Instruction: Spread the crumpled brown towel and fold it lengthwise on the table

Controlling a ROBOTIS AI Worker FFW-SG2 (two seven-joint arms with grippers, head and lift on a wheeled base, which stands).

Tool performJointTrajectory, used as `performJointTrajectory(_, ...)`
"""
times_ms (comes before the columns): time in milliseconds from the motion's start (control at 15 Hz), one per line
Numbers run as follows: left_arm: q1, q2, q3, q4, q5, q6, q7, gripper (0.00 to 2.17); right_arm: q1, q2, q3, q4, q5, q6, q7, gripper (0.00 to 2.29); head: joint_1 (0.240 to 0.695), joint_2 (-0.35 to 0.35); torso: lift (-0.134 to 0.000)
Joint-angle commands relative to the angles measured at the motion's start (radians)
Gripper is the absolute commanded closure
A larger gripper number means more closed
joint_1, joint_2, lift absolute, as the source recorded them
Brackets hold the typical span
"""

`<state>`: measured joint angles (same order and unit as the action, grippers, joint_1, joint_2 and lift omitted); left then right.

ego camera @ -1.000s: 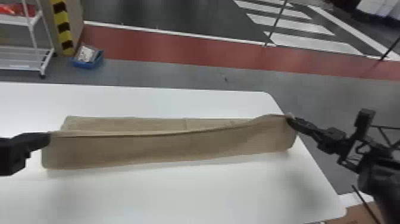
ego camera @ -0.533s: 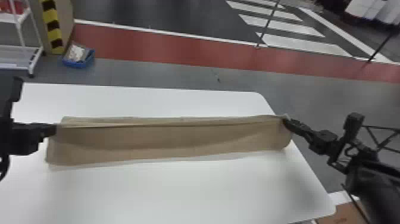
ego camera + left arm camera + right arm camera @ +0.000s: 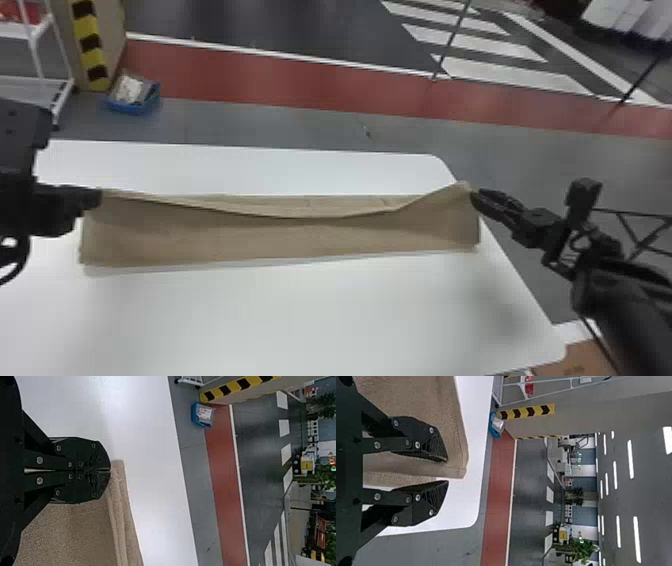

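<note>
The towel (image 3: 280, 240) lies on the white table (image 3: 300, 310) as a long and narrow band, going from the left side to the right edge. It is folded along its length, with one layer above the other. The far edge of the upper layer is higher at both ends and hangs lower in the middle, and behind this edge a strip of the lower layer can be seen. At the left end of the towel is the left gripper (image 3: 99, 198). In the left wrist view its two fingers are closed together, and they pinch the towel's corner at their tips. At the right end is the right gripper (image 3: 474, 196). In the right wrist view its fingers stand well apart, and the folded end of the towel lies partly between them, but it is not squeezed. Beyond the table, on the grey floor, there is a blue tray (image 3: 135, 108) with some things inside, near a post (image 3: 90, 45) with yellow and black stripes. To the left of this post stands a white rack (image 3: 33, 47). Farther away, a red strip (image 3: 300, 80) crosses the floor, and behind it are white crossing stripes (image 3: 515, 75).
</note>
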<state>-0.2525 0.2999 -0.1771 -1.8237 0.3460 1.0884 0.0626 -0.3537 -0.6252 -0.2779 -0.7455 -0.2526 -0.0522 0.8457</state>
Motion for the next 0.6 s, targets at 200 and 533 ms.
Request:
performJointTrajectory(200,-0.088,-0.035,-0.071,0.182,-0.038,-0.159,-0.012,0.18,-0.028,0.038,0.083,0.002,0.016,-0.004,-0.139,0.05,0.695,-0.321,-0.123)
performJointTrajectory(533,-0.094,-0.064,-0.087,0.231,-0.064,-0.304,0.017,0.14,-0.044,0.042,0.082,-0.008,-0.002,0.009,-0.126,0.05,0.676,-0.302,-0.123)
